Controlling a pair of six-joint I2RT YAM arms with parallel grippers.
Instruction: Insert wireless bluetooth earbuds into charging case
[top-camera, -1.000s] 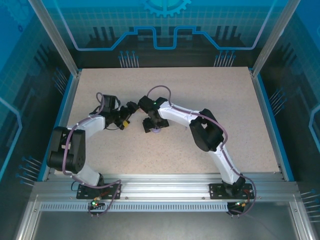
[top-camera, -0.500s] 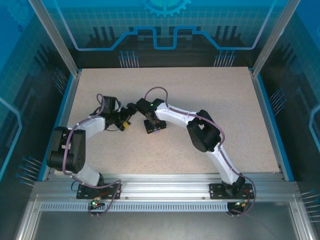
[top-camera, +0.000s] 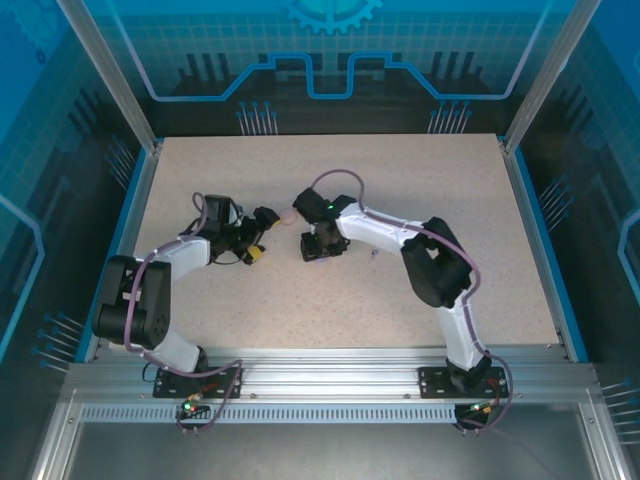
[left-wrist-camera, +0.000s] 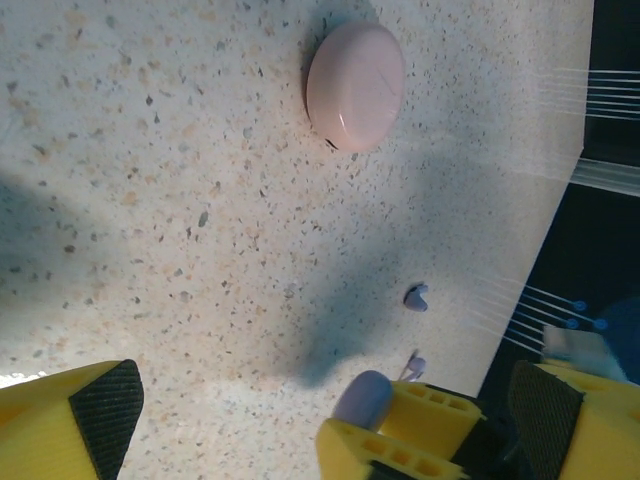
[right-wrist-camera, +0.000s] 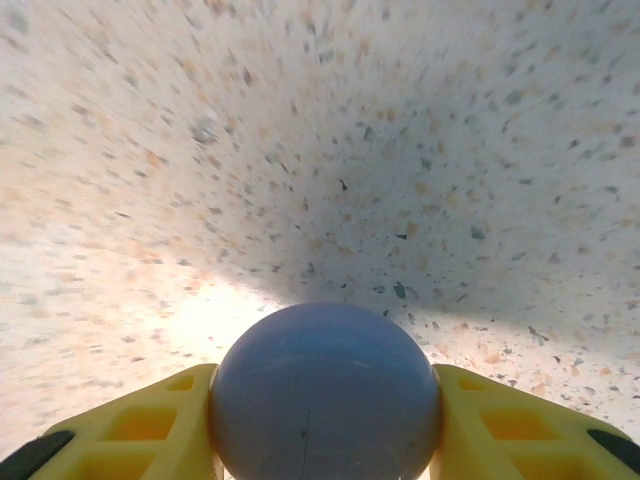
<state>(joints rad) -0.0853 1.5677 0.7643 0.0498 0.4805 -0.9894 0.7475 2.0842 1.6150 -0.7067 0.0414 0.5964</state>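
Earbuds (left-wrist-camera: 416, 296), two lavender ones, lie loose on the bench (left-wrist-camera: 150, 200), well apart from the pink case (left-wrist-camera: 355, 85), which lies shut. No bud I can see sits in a case, so I judge the task barely begun. The right pincer (top-camera: 322, 247) clamps the lavender case (right-wrist-camera: 325, 385) between its pads, a little away from the pink case; whether its lid is up I cannot tell. The left pincer (top-camera: 260, 233) stands wide, holding nothing. Opening, seating and closing are all left to do.

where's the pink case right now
The pink case lies on the table, top of the left wrist view; from above, between the left end effector and right end effector.
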